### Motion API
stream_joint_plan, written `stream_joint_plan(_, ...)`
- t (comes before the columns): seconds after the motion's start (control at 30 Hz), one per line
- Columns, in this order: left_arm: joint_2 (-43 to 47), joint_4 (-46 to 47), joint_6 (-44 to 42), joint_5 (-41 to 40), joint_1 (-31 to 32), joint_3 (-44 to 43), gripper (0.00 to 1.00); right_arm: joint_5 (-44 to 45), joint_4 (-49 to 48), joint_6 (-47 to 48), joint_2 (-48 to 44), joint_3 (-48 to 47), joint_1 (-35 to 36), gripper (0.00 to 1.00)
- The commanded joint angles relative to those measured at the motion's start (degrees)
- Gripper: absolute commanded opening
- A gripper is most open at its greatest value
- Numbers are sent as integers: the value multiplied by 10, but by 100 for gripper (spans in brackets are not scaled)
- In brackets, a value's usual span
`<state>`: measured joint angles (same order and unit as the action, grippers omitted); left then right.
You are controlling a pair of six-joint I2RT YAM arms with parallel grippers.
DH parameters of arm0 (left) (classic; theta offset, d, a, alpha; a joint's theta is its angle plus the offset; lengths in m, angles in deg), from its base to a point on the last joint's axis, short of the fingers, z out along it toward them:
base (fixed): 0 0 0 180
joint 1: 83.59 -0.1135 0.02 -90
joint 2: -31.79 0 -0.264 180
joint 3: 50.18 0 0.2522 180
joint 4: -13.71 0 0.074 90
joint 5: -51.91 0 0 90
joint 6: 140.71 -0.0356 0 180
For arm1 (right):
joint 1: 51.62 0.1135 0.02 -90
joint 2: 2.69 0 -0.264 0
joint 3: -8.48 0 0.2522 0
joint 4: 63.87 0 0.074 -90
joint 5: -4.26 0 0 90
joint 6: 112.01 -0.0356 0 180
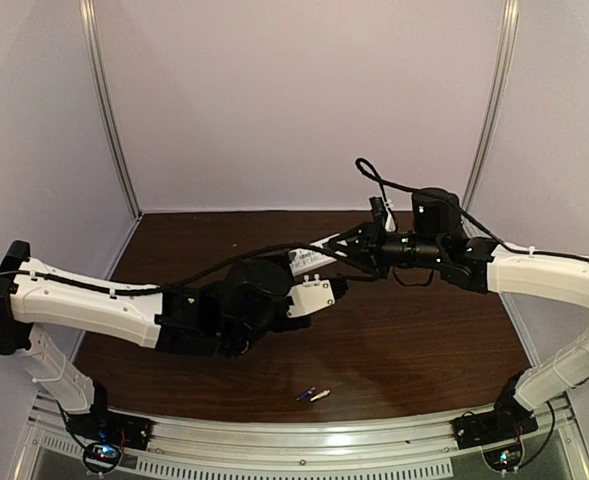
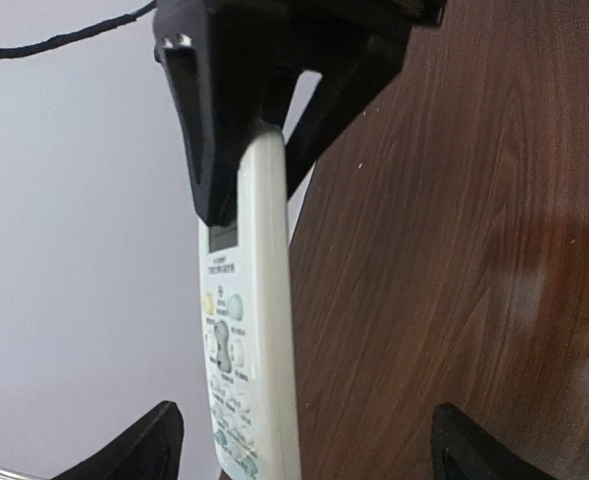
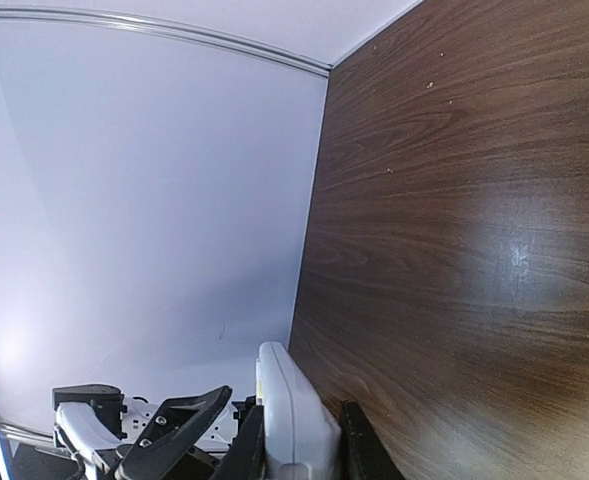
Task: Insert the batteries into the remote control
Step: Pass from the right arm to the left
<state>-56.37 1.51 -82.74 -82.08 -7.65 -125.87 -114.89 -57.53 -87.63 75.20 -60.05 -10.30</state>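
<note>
Wide-spread black fingers (image 2: 154,445) of the left gripper (image 2: 304,425) fill the two bottom corners of the left wrist view, with open room between them. Into that gap from the upper middle of the frame reaches the remote control (image 2: 249,330), a white oblong seen nearly edge-on, its button face turned toward the left of the frame. Its lower end sits closer to the left-hand finger and touches neither.

At the top of that frame the right gripper (image 2: 254,190) has its black fingers clamped on the remote's display end, one on the button face right at the small display, the other on the back. The right wrist view shows the same hold at the bottom middle: the white body is pinched between two dark fingers, with the left gripper low in the left corner beyond it.

In the top view the two grippers meet at the middle of the frame over the dark wood surface (image 1: 424,340). Both batteries (image 1: 312,394) lie side by side on it at the bottom middle, well apart from the remote. The bluish-purple battery (image 1: 305,394) is on the left, just beside the gold battery (image 1: 320,395).
</note>
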Motion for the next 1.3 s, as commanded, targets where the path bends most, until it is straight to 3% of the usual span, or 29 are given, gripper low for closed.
stream_joint_plan(0.0,-42,78,-103,-122,3,-14,84,-9,-27,-45,-13,24,-3,0)
stream_joint_plan(0.13,-57,104,-133,-141,4,-16,77,-14,-32,-52,-15,32,-3,0)
stream_joint_plan(0.4,-91,248,-258,-185,5,5,58,-33,-63,-80,-21,48,-3,0)
stream_joint_plan(0.67,-118,313,-335,-198,5,3,35,-49,-89,-99,-25,57,-2,1)
stream_joint_plan(0.83,-141,351,-375,-210,5,1,28,-60,-90,-100,-24,55,-2,4)
stream_joint_plan(1.1,-142,402,-410,-212,5,5,16,-68,-99,-91,-26,54,-3,24)
stream_joint_plan(1.27,-136,408,-410,-211,5,6,7,-73,-105,-82,-28,54,-9,57)
